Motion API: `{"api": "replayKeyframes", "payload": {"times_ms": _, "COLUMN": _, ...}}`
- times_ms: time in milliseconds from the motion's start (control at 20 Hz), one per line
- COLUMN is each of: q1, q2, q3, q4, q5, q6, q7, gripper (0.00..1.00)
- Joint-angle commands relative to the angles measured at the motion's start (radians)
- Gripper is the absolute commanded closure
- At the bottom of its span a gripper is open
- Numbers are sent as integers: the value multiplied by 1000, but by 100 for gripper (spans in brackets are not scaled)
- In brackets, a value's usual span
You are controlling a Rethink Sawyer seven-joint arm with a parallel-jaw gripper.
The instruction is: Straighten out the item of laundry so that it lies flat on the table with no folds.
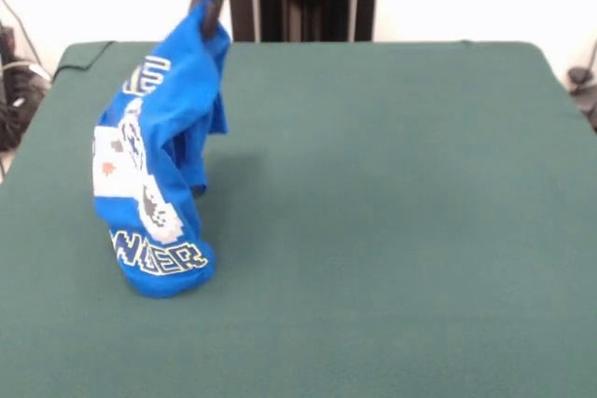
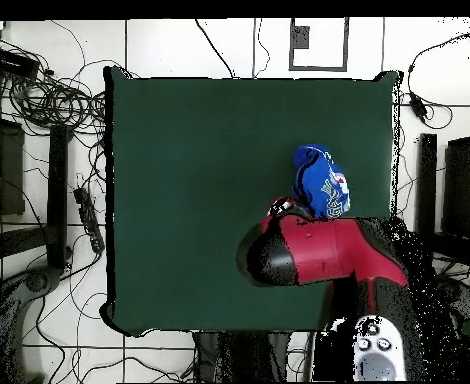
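Covering nearly the whole front view, a large rectangular table (image 1: 392,230) in dark green felt-like cloth is seen against a white wall. In the overhead view a pale tiled floor is shown around it, strewn with black cables (image 2: 49,100), with dark equipment along both sides. One table is counted, one garment, one arm. A small bright blue short-sleeved T-shirt (image 1: 159,174) with white block lettering outlined in yellow is held up by its top edge, pinched in the clenched black gripper (image 1: 209,2) near the table's far left corner in the front view. The shirt is hung bunched and folded, its lower end resting on the cloth. From above, the red and black arm (image 2: 319,255) is seen over the table edge, with the shirt just beyond it.
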Motion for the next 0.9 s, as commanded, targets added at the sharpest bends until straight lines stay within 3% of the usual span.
{"api": "replayKeyframes", "payload": {"times_ms": 50, "q1": 181, "q2": 159, "q3": -106, "q4": 20, "q5": 85, "q6": -101, "q7": 385, "gripper": 100}}
{"api": "replayKeyframes", "payload": {"times_ms": 550, "q1": 401, "q2": 232, "q3": -226, "q4": 23, "q5": 293, "q6": -97, "q7": 467, "gripper": 100}}
{"api": "replayKeyframes", "payload": {"times_ms": 900, "q1": 555, "q2": 299, "q3": -296, "q4": -31, "q5": 421, "q6": -107, "q7": 529, "gripper": 100}}
